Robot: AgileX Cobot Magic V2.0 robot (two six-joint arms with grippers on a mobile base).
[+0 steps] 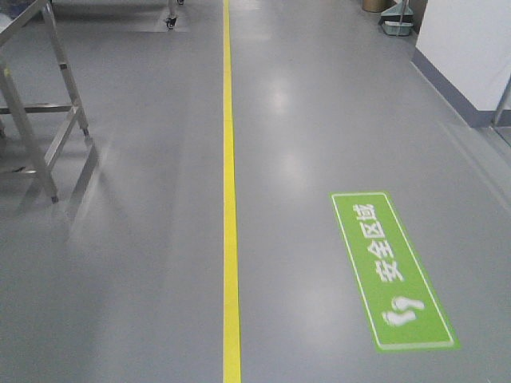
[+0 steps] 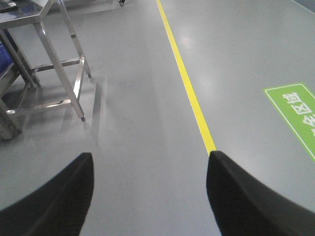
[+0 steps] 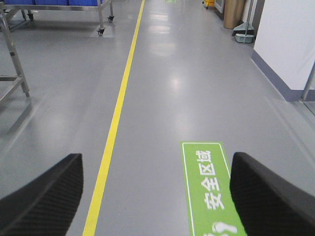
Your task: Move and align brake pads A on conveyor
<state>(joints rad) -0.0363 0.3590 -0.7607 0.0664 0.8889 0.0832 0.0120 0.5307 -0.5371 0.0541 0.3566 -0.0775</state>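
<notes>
Currently the left hand (image 2: 150, 160) and right hand (image 3: 156, 160) are both hanging released and empty, facing grey floor (image 1: 120, 279), a yellow line (image 1: 231, 199) and a green sign (image 1: 391, 271). Neither the brake pads A nor the conveyor is showing in any view. The likely risk is the robot travelling blind and clipping the steel desk (image 2: 44, 64) on its left.

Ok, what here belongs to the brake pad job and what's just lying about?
Job: left gripper, right gripper, both open and empty; no pads or conveyor in view.
Lying about: yellow floor line, green floor sign, steel table frame.
</notes>
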